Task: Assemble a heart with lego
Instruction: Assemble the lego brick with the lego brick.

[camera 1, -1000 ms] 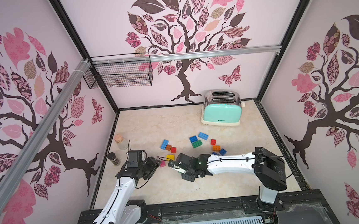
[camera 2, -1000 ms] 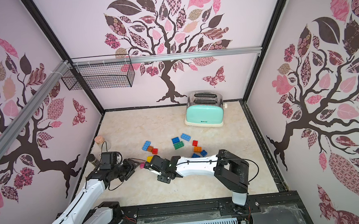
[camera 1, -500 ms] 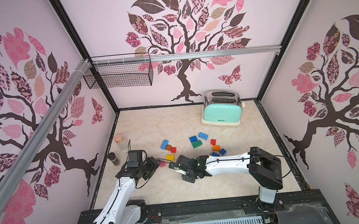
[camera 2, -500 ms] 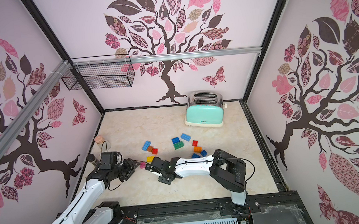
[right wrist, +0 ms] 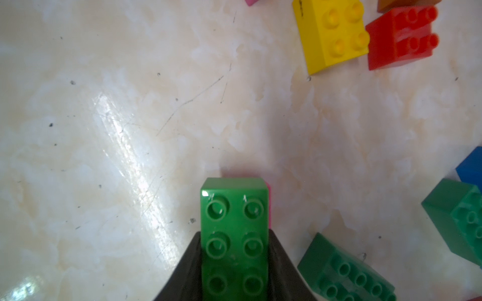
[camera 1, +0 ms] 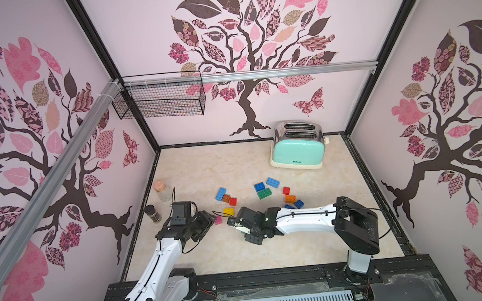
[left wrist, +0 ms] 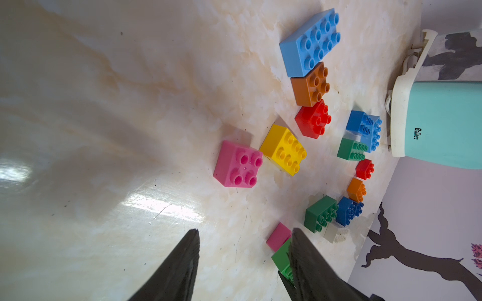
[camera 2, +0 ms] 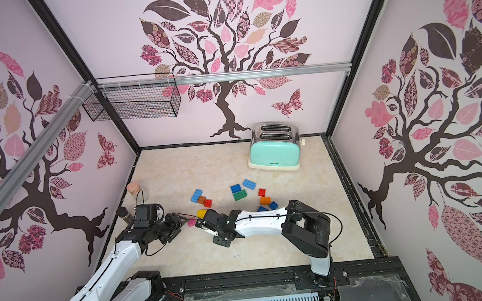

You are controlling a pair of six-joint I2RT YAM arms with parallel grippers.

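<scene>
Since a second ago our right arm's elbow has swung slightly inward; our left arm has not budged. Tree-patterned walls enclose the marbled surface, a mint toaster at its back. Our right pincer pinches a green brick with a pink block under it. Our left pincer is spread and empty, a loose pink brick just ahead, beside a yellow brick.

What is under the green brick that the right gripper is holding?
A pink piece: only a thin strip of it shows past the edge of the green brick. The rest is covered, so whether the two are joined cannot be seen.
</scene>
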